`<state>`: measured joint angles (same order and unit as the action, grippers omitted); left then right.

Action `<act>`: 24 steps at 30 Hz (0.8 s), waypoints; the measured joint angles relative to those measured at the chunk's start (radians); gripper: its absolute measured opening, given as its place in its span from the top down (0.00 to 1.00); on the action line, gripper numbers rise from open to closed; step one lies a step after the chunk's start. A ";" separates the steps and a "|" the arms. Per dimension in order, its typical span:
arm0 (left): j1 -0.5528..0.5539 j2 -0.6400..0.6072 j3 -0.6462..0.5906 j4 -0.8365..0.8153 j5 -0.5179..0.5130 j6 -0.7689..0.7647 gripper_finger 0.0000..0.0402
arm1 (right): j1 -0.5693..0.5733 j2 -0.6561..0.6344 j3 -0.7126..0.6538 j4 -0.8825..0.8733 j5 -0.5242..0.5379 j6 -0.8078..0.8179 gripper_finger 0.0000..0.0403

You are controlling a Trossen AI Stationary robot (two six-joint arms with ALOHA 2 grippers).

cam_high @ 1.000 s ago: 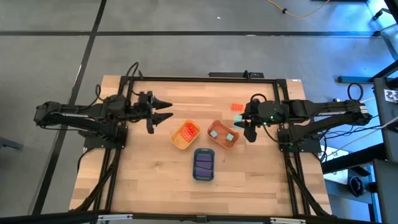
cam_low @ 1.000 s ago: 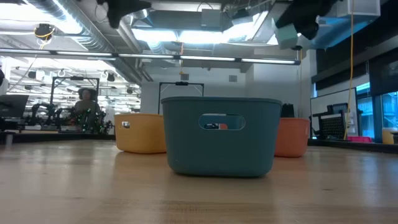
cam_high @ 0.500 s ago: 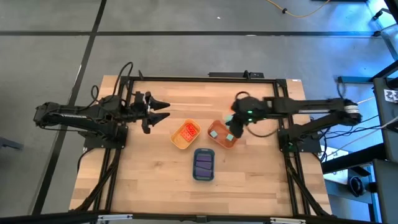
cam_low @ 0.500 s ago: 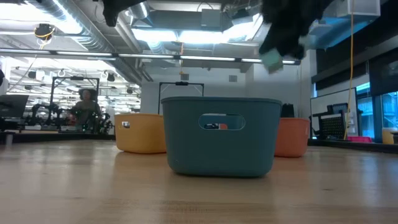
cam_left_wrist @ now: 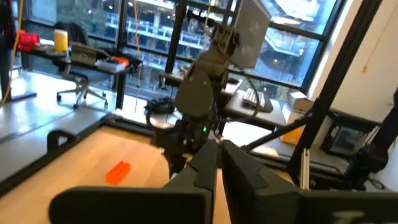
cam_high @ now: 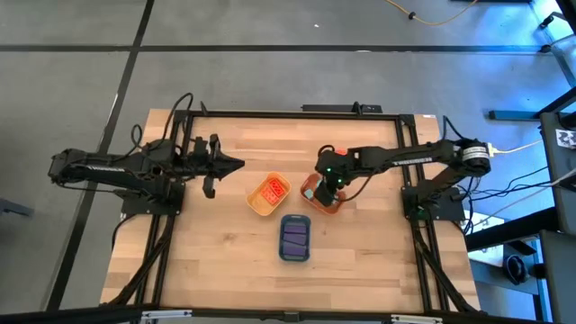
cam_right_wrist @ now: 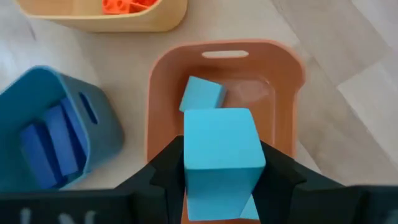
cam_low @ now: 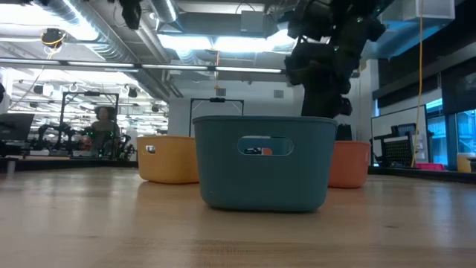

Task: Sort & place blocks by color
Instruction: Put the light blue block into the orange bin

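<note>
**Meanwhile, a Light-Blue Block Hung Over the Orange Tray**

Overhead, the right arm stretched out from its base across the table, its wrist bent downward so that the right gripper (cam_high: 327, 184) stood directly above the orange tray (cam_high: 316, 203). Its two dark fingers (cam_right_wrist: 163, 163) pinched a light-blue block (cam_right_wrist: 221, 147) between them, the block held clear of the tray floor. Another light-blue block (cam_right_wrist: 201, 94) lay inside the orange tray, toward the end with the handle slot.

Beside the orange tray sat the yellow tray (cam_high: 259, 204), with red-orange blocks (cam_high: 274, 190) in it. The blue tray (cam_high: 294, 254) stood just in front of the two, nearer the table's front edge, holding purple blocks (cam_high: 295, 236). One red-orange block (cam_left_wrist: 117, 172) lay loose on the wooden table (cam_high: 216, 261), behind the orange tray toward the far edge.

The left arm reached level from its own base, well apart from the orange tray and short of the yellow one. The left gripper (cam_high: 232, 164) pointed toward the trays with its fingers pressed together, nothing between them, hovering above the bare wood.
</note>
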<state>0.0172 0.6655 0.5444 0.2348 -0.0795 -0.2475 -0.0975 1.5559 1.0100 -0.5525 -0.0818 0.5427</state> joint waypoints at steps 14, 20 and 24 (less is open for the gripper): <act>0.000 -0.100 -0.243 0.284 -0.007 -0.143 1.00 | -0.007 0.235 0.072 -0.013 0.008 0.041 0.66; 0.000 -0.107 -0.244 0.280 -0.007 -0.143 1.00 | -0.007 0.241 0.071 -0.010 0.006 0.056 0.66; 0.000 -0.105 -0.244 0.273 -0.007 -0.143 1.00 | -0.007 0.245 0.069 -0.013 0.017 0.068 0.58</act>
<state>0.0174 0.5610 0.3008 0.5078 -0.0862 -0.3907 -0.1047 1.8004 1.0786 -0.5652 -0.0646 0.6110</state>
